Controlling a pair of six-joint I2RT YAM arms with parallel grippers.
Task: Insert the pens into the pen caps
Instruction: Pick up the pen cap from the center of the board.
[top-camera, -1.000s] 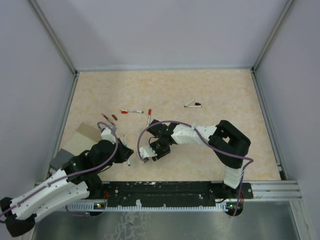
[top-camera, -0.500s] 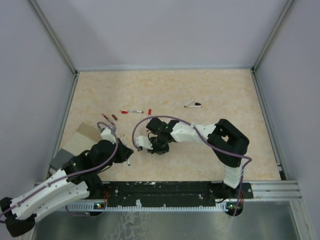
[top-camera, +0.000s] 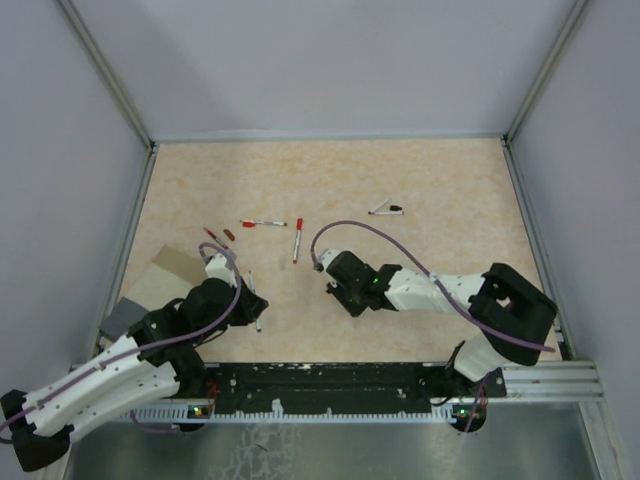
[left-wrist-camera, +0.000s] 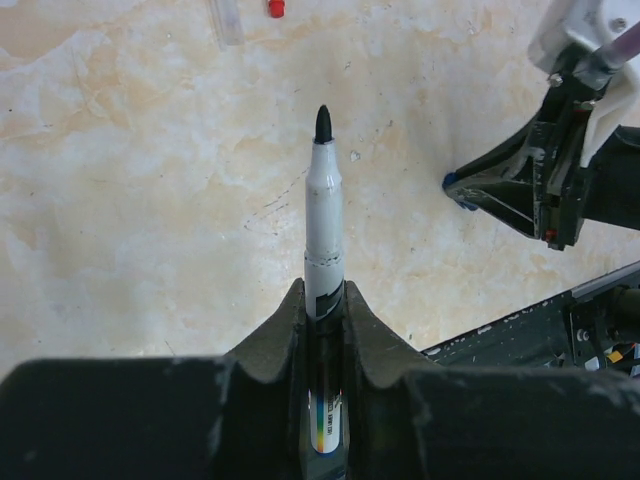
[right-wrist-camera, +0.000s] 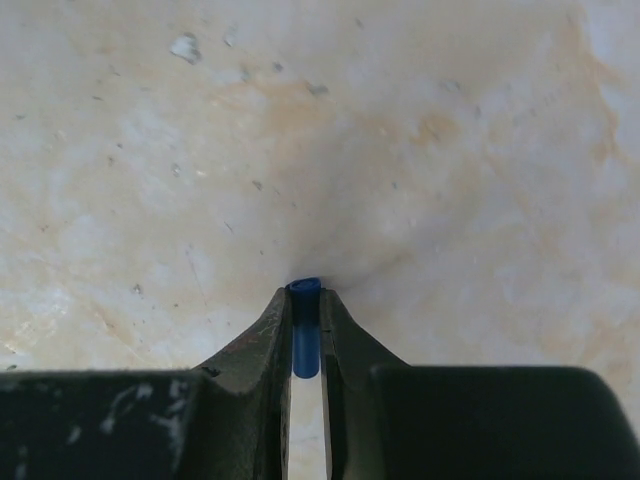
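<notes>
- near the table's (top-camera: 400, 170) front edge, left of the middle, the left gripper (left-wrist-camera: 325, 298) is clamped narrow on a pen (left-wrist-camera: 323, 220), with the bare dark tip sticking out ahead.
- the right gripper (right-wrist-camera: 305, 300) is close by toward the middle, jaws nearly together, pinching a blue pen cap (right-wrist-camera: 305, 345) right down at the table.
- my take: lift the cap, face its open end at the tip, and get both on one axis before pushing.
- go slow, that tiny cap could twist out of the pinch.
- can't tell if the tip is black or dark blue, so check the match.
</notes>
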